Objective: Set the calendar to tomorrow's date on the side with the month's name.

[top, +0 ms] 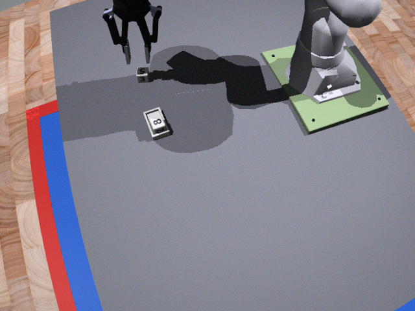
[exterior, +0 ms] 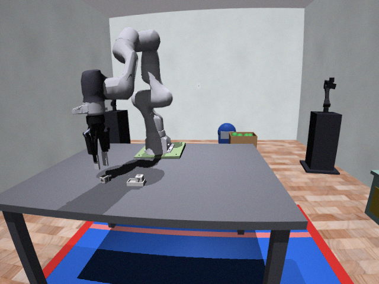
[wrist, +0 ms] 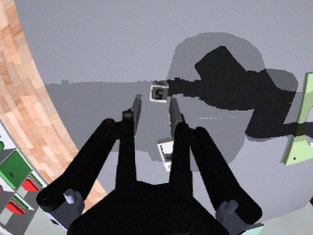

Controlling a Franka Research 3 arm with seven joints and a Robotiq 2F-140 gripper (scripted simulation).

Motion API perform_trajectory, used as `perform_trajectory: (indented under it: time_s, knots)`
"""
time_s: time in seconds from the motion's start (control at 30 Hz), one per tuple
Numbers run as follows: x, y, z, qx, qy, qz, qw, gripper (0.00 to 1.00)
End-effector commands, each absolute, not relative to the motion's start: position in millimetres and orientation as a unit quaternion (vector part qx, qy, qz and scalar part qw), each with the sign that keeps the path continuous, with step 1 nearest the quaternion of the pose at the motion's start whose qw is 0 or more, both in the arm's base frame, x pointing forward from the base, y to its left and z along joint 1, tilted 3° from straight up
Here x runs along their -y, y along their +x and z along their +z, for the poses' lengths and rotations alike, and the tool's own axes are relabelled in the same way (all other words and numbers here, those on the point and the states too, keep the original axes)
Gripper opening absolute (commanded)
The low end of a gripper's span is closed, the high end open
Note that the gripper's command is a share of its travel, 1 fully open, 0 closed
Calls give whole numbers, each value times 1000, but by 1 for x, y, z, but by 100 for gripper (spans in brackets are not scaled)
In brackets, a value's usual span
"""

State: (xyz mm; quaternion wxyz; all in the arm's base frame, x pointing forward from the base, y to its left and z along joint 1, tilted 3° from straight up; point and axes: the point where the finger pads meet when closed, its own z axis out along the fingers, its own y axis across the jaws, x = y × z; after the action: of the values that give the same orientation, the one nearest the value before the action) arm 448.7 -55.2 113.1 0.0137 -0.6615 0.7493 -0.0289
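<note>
My gripper (top: pixel 137 63) (exterior: pixel 101 167) (wrist: pixel 156 104) is partly open and empty, fingers pointing down above the loose cube. The loose white cube (top: pixel 142 74) (exterior: pixel 104 178) (wrist: pixel 158 92) stands on the table outside the tray, with a 5 on its top and a dark mark, perhaps a 3, on the side facing the top camera. The white tray (top: pixel 162 135) (exterior: pixel 134 184) lies flat. The other cube (top: pixel 157 123) (exterior: pixel 140 177) is in one end of it, an 8 on top and perhaps a 2 on its side; the other end is empty. No month name is readable.
The green base plate (top: pixel 301 113) (exterior: pixel 174 155) with the arm's foot is on the table, to the right of the tray in the top view. The arm's shadow falls across the loose cube and tray area. The table's left edge is beyond both.
</note>
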Motion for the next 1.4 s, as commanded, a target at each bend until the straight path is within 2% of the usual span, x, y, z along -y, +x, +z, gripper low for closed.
perform_trajectory:
  time_s: [0.0, 0.33, 0.53, 0.9, 1.03, 1.17, 1.37]
  knots:
    - [56, 444, 118, -750, -661, -24, 7, 28]
    - [54, 443, 117, -750, -660, -38, -16, 28]
    - [52, 444, 117, -746, -654, -99, -82, 28]
    - [48, 443, 116, -742, -649, -124, -115, 28]
    - [46, 443, 115, -733, -640, -165, -163, 28]
    - [46, 445, 116, -729, -634, -185, -180, 28]
    - [42, 446, 115, -727, -632, -195, -187, 28]
